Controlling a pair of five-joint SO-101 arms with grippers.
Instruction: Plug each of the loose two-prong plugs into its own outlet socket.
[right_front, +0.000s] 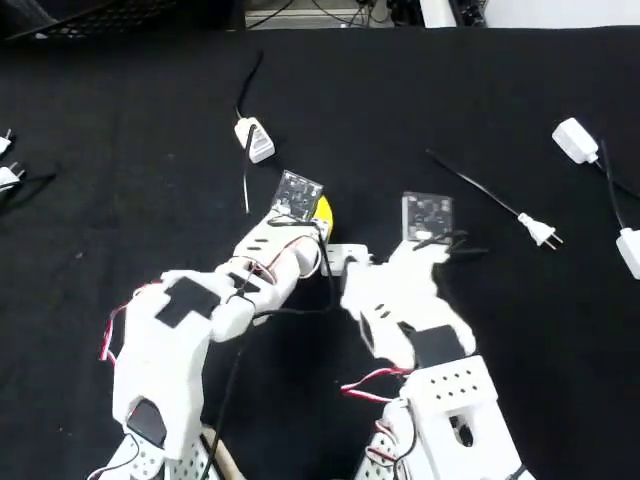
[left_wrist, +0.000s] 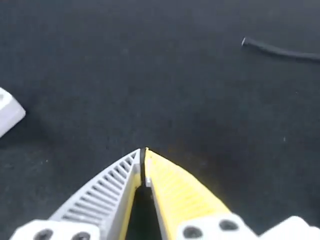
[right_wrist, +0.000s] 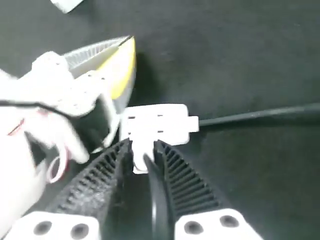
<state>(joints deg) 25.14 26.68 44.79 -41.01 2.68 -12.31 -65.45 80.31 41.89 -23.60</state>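
Black cloth tabletop (right_front: 520, 340). At centre, the right gripper (right_wrist: 142, 146) clamps a white plug at a white plastic socket block on black cord (right_wrist: 160, 122). The yellow-fingered left gripper (left_wrist: 144, 152) beside it is pressed together. Right of centre lies a loose white two-prong plug (right_front: 540, 232). Cables (right_front: 330, 12) trail beyond the top edge.

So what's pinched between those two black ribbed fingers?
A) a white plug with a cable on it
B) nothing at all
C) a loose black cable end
A: the right gripper is closed on a white plug at the white block, the plug's black cable running back between the fingers.
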